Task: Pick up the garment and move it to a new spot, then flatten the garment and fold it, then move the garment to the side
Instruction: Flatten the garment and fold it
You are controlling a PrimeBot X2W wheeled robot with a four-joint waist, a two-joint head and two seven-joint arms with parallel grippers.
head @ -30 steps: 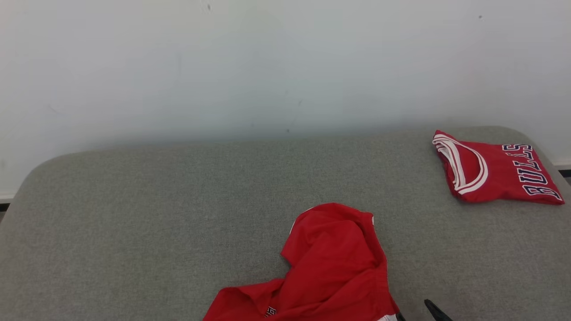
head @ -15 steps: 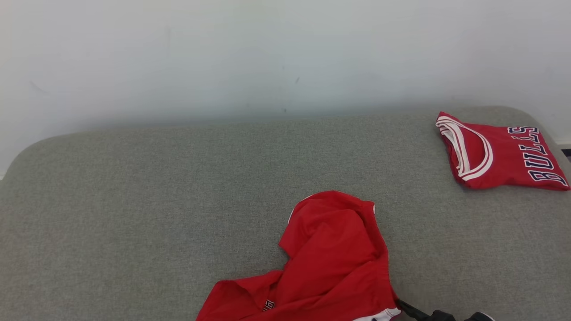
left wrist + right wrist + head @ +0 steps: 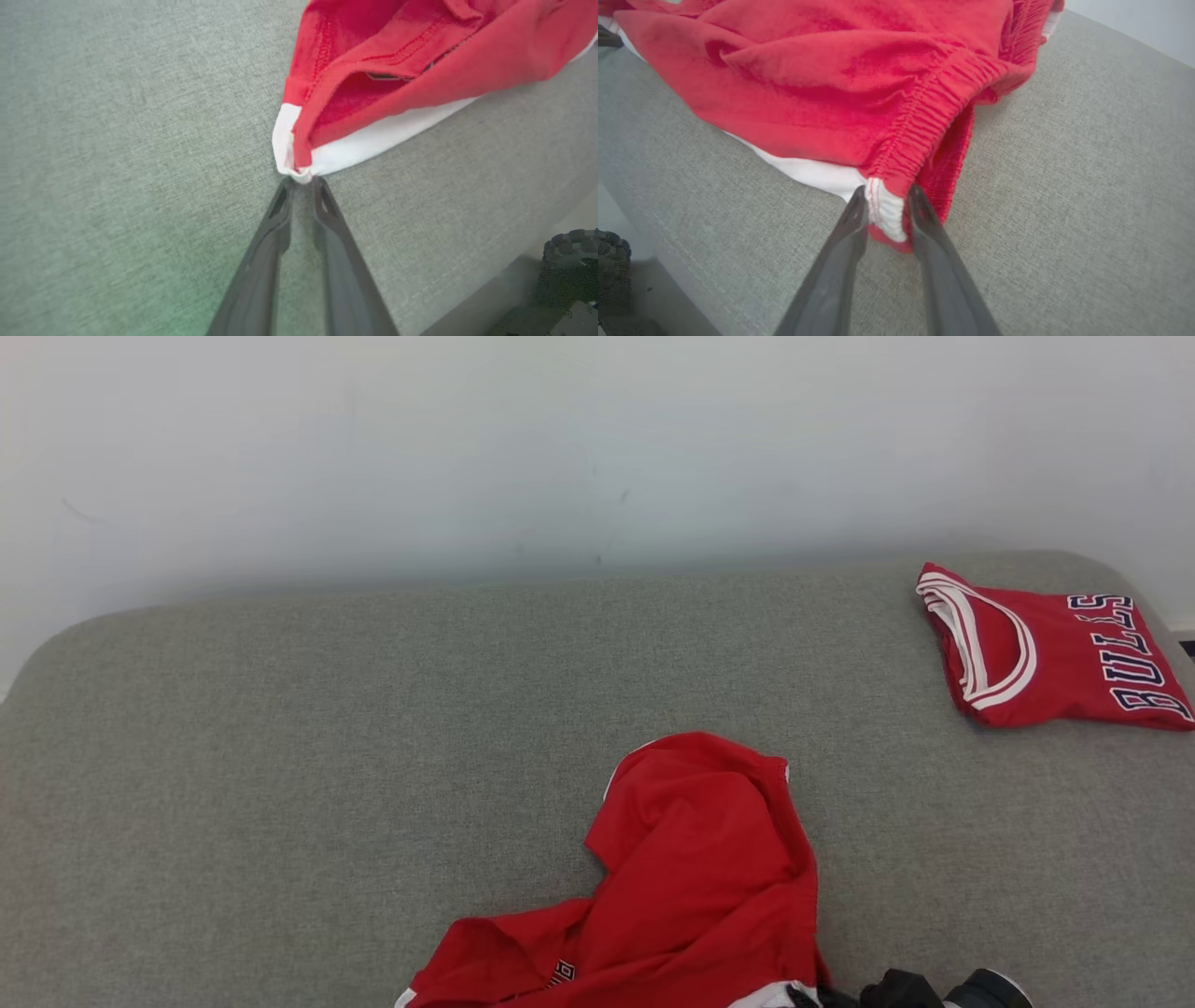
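Note:
The garment is a crumpled pair of red shorts with white trim, lying at the near middle of the grey cushion. In the left wrist view my left gripper is shut on a white-trimmed corner of the garment, pinched right at the fingertips. Over in the right wrist view my right gripper is shut on the gathered elastic waistband end of the garment, red and white cloth between its fingers. The right arm's dark wrist shows at the head view's bottom edge, by the garment's right hem.
A folded red jersey with dark lettering lies at the cushion's far right corner. A pale wall rises behind the cushion. The cushion's near edge drops off close behind both grippers.
Both grippers have closed from open onto the garment's edges. The right gripper has slid in to the right hem. The head camera shifted slightly.

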